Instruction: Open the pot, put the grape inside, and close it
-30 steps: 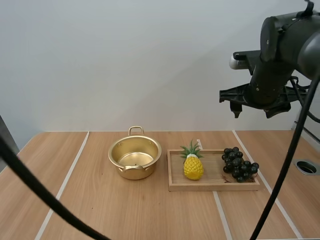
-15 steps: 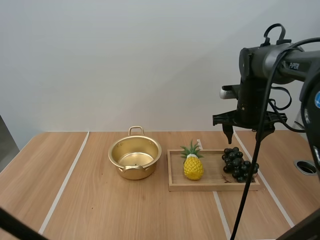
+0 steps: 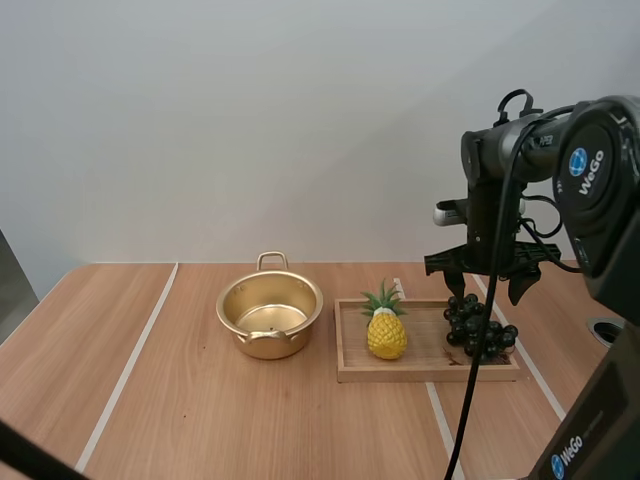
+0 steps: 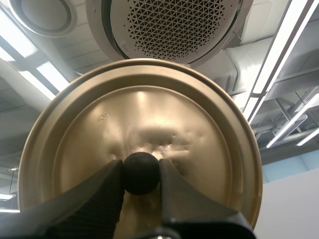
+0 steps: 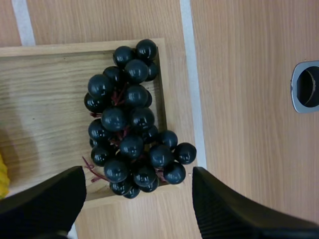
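The right pincer (image 3: 485,288) hangs spread directly above the grapes (image 5: 130,119), which lie at the right end of the tray (image 3: 420,375) on the bench. The bunch's long axis runs between the two fingers. The left pincer (image 4: 142,174) pinches the lid (image 4: 149,114) by its knob, and the pot (image 3: 270,315) stands open.

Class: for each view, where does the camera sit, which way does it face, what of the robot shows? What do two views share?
High view: behind and above the bases, looking forward and down at the table; open right pincer shows.
Left wrist view: on the left arm, looking at the lid; left pincer shut on it.
Right wrist view: on the right arm, looking down at the grapes; open fingers show.
Shared: high and right wrist see the grapes on the tray.
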